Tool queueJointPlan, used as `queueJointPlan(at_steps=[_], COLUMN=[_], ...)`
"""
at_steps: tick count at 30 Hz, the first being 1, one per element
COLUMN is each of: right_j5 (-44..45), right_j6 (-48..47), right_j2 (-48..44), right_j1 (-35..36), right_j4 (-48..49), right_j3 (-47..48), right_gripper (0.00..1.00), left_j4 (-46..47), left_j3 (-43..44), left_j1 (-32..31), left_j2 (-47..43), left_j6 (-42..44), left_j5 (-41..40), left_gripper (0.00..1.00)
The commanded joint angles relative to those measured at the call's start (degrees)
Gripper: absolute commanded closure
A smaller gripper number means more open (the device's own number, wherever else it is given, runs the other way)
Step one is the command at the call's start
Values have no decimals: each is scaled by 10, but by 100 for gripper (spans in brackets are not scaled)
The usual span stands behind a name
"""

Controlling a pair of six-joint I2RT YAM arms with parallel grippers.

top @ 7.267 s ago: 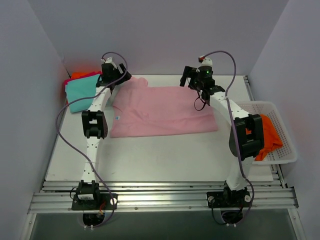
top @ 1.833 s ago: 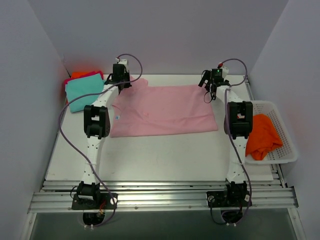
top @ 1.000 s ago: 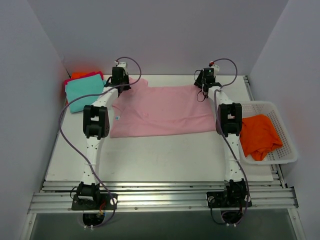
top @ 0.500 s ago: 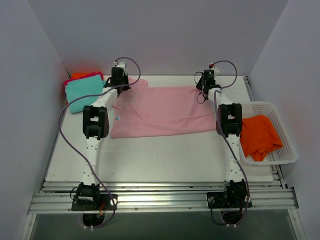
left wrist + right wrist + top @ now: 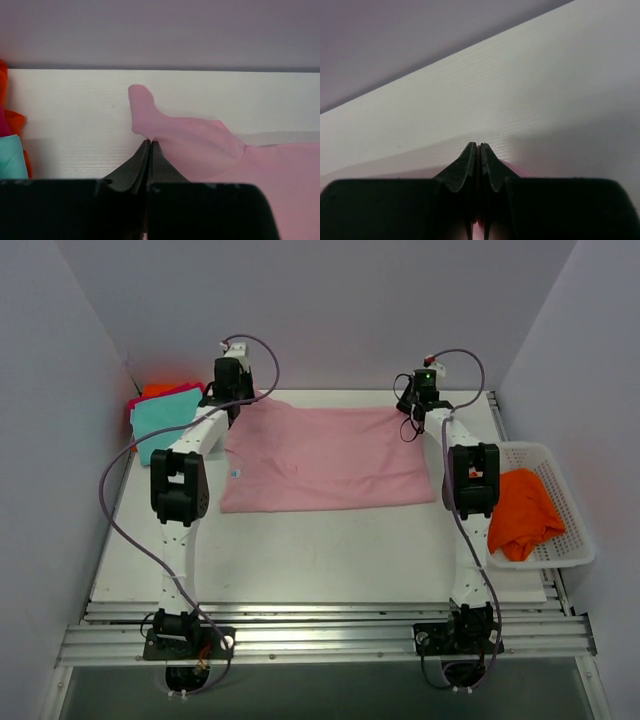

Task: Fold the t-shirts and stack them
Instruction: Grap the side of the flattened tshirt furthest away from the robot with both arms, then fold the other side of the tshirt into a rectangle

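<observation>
A pale pink t-shirt [image 5: 325, 458] lies spread flat across the middle of the table. My left gripper [image 5: 232, 392] is shut on its far left corner, where a sleeve [image 5: 187, 142] sticks out past the pinched fabric. My right gripper [image 5: 421, 402] is shut on the shirt's far right corner; a thin strip of pink cloth [image 5: 478, 220] shows between its closed fingers. A teal t-shirt [image 5: 160, 425] tops a folded pile with magenta and orange beneath at the back left. A crumpled orange t-shirt [image 5: 522, 512] sits in the basket.
A white mesh basket [image 5: 565, 502] stands at the table's right edge. The back wall rises just behind both grippers. The folded pile lies close to the left arm [image 5: 180, 485]. Aluminium rails [image 5: 320, 635] run along the near edge.
The right gripper has closed on the pink shirt's far right corner and shifted slightly right. The left gripper has closed on the far left corner and risen.
</observation>
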Motion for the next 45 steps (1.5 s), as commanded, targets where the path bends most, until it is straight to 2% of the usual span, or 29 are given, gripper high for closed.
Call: queueJointPlan(at_steps=[1,8,10,19,24,28,29,30,31,32,33,34,35,36,38,40,41,42,43,45], right_j5=[-1,25,32,118,132,141,146,152,171,180,185,193,198,201,205,211,212,212,212,209], right_j6=[-10,-15,-13,41,61,66,67,70,74,80,87,89,93,97,103,105,104,103,103,101], right_j2=[-77,-164,-200,-314,-313,-312,-313,-315,-319,-323,-333,-338,-342,-352,-363,-376,-379,-383,-383,-382], right_j1=[0,1,1,-4,-5,-6,-6,-6,-9,-11,-12,-13,-13,-13,-12,-11,-9,-9,-8,-6], right_j4=[13,36,48,67,61,48,42,32,27,22,24,28,31,36,48,49,48,46,45,42], right_j3=[-30,-164,-227,-444,-481,-483,-480,-481,-482,-486,-499,-507,-514,-526,-535,-536,-534,-530,-521,-511], right_gripper=[100,100,100,100,100,100,97,88,46,5,0,0,0,0,0,0,0,0,0,0], left_j4=[56,111,130,186,208,137,116,96,38,7,-63,-95,-119,-139,-149,-97,-70,-28,-13,32], left_j3=[-36,-194,-269,-539,-620,-598,-573,-560,-544,-507,-487,-468,-453,-437,-441,-479,-496,-510,-532,-541], left_j1=[-12,-33,-40,-91,-96,-97,-99,-101,-110,-116,-121,-130,-133,-136,-140,-135,-121,-111,-102,-76], left_j2=[-69,-181,-211,-367,-439,-422,-413,-400,-373,-358,-342,-314,-304,-298,-315,-376,-400,-423,-460,-477], left_j6=[17,39,42,50,41,45,54,61,65,64,57,43,20,10,-15,-22,-27,-32,-36,-40], left_j5=[-16,-59,-73,-207,-249,-269,-268,-271,-298,-322,-350,-404,-422,-429,-424,-371,-303,-270,-243,-218], left_gripper=[98,98,98,98,98,97,97,96,95,91,85,67,57,45,13,3,3,3,3,0])
